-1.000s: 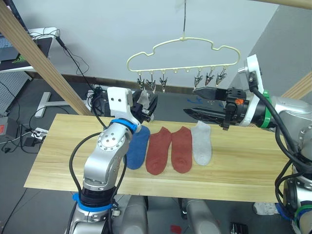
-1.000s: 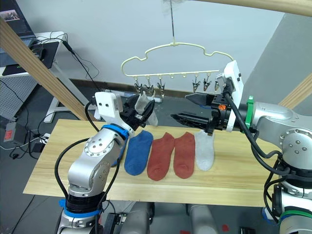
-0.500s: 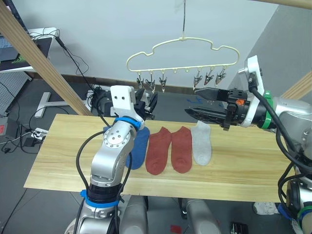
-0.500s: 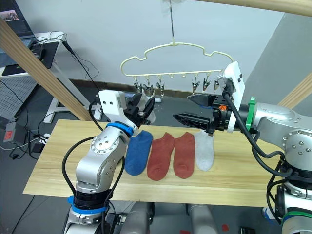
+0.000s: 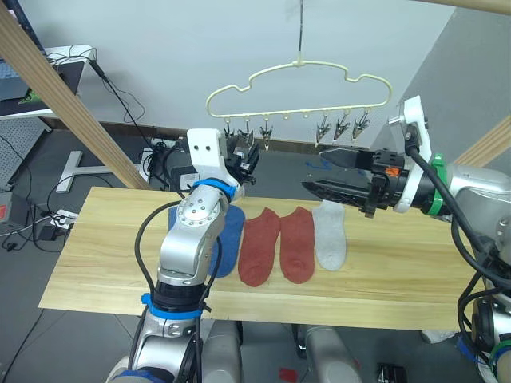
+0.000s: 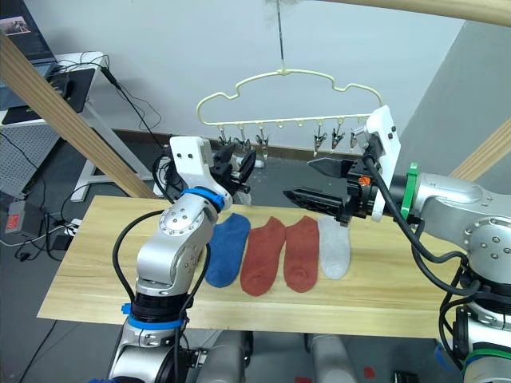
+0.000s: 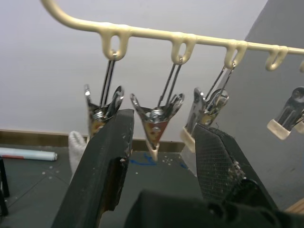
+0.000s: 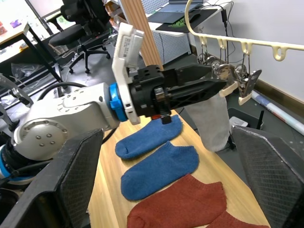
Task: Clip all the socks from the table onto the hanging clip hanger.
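No legible markings. My left pincer [image 7: 161, 142] is open at the clip hanger [image 5: 299, 88], beside a hanging grey sock [image 8: 209, 118]; my right pincer [image 5: 319, 171] is open over the desk [image 5: 104, 255].

You have four socks flat in a row on the light wooden worktop [image 5: 383, 271]: a blue sock [image 5: 227, 243], two rust-red socks [image 5: 259, 247] [image 5: 297, 243], then a light grey sock [image 5: 330, 234], toes toward 6 o'clock. A second blue sock [image 8: 148, 136] lies alongside the first. Another grey sock [image 8: 209, 121] hangs from the pale-yellow clip hanger [image 5: 299, 86] at 12 o'clock.
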You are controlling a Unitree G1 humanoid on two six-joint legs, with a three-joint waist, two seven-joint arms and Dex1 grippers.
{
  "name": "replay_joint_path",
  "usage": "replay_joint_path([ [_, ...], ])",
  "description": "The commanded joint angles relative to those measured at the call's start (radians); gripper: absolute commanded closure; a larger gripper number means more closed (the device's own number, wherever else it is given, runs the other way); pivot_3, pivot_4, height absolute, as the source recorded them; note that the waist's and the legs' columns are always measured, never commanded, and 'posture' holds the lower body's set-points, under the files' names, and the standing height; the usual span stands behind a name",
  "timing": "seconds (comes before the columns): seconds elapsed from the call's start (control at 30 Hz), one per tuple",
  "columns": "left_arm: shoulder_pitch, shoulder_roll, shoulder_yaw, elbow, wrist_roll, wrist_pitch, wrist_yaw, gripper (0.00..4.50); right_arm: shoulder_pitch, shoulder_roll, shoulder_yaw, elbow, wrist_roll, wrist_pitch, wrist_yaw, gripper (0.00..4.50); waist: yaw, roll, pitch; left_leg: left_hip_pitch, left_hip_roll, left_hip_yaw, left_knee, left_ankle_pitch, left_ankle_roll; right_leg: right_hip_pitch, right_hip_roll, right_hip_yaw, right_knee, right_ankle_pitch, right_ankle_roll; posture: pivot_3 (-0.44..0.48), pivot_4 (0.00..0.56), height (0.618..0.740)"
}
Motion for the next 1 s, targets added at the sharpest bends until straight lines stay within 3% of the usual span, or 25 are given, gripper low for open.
replay_joint_path([
  [0.03,-0.022,-0.012,-0.001,-0.003,0.004,-0.032,-0.005,2.2,0.004,-0.018,-0.029,-0.038,0.035,-0.018,-0.018,0.0,0.0,0.0,0.0,0.0,0.0,0.0,0.0,0.0,0.0,0.0,0.0,0.0,0.0,0.0,0.0,-0.063,0.31,0.74],
  [1.0,-0.061,-0.009,0.011,0.061,0.068,-0.092,0.034,2.2,0.018,-0.028,-0.009,-0.037,0.088,-0.039,-0.084,0.0,-0.002,0.0,0.0,0.0,0.0,0.0,0.0,0.0,0.0,0.0,0.0,0.001,-0.001,0.0,0.0,-0.062,0.308,0.74],
])
